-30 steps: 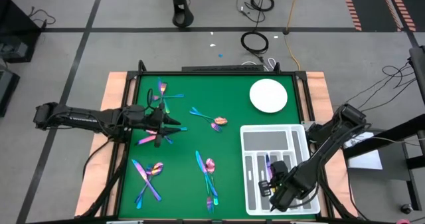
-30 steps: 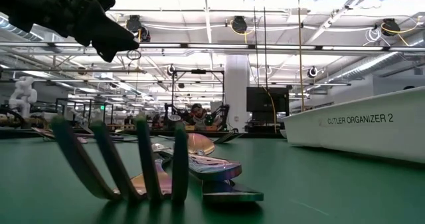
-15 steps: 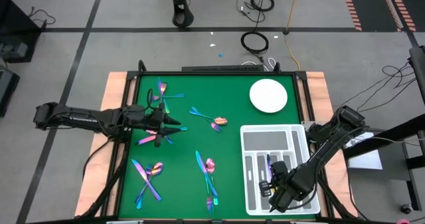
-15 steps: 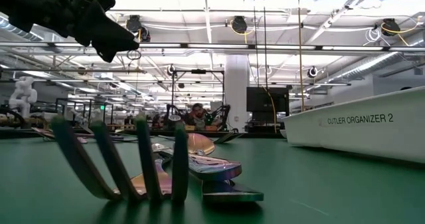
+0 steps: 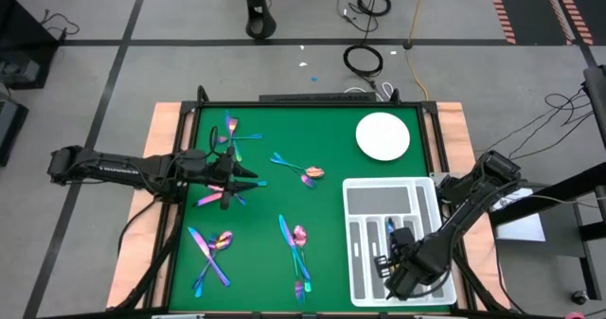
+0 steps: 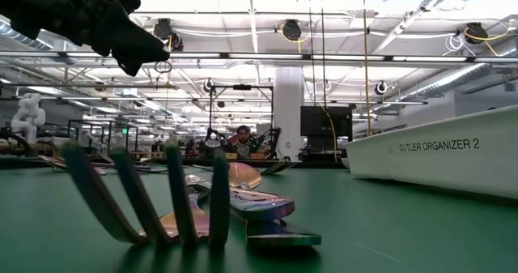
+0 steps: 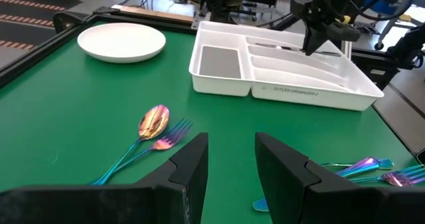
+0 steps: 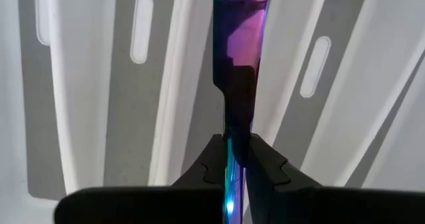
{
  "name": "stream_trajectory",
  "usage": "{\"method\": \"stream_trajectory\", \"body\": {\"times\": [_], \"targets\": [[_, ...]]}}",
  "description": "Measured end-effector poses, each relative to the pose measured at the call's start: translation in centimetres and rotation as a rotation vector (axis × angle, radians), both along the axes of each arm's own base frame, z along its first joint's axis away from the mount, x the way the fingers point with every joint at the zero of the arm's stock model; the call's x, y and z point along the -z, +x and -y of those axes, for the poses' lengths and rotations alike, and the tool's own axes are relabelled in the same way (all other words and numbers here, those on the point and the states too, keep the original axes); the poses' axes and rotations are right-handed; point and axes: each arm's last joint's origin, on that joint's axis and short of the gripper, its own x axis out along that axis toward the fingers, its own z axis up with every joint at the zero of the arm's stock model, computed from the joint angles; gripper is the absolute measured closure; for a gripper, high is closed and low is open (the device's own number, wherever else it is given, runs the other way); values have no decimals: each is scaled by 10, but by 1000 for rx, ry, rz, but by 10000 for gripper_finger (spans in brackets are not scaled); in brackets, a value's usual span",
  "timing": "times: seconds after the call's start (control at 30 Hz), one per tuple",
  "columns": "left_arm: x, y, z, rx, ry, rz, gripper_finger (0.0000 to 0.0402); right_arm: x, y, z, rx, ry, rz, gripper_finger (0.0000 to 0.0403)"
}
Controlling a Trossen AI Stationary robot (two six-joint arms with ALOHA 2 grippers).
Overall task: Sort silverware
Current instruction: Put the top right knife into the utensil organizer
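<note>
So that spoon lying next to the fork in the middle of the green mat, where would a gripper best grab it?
Probably mid-handle, from straight above. The spoon lies flat; its bowl is wide and rounded, its handle slim. Its bowl end touches the fork, so grip away from there.

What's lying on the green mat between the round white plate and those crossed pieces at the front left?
In the high view, a spoon and fork pair lies between the plate and the crossed pieces.

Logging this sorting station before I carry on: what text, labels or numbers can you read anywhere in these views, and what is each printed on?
"CUTLER ORGANIZER 2": on the side wall of the white tray, clear in the low view.
The same wall of the tray shows a line of print in the left wrist view, too small to read.
Nothing legible on the white plate, the silverware or the arms.
</note>
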Motion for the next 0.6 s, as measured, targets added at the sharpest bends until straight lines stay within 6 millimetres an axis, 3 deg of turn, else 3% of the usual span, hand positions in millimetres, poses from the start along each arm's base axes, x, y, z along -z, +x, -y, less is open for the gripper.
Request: {"method": "stream_trajectory", "body": {"times": [0.6], "targets": [[0,0,0,0,-1,0,277,5,8,4,57,28,-45,396]]}}
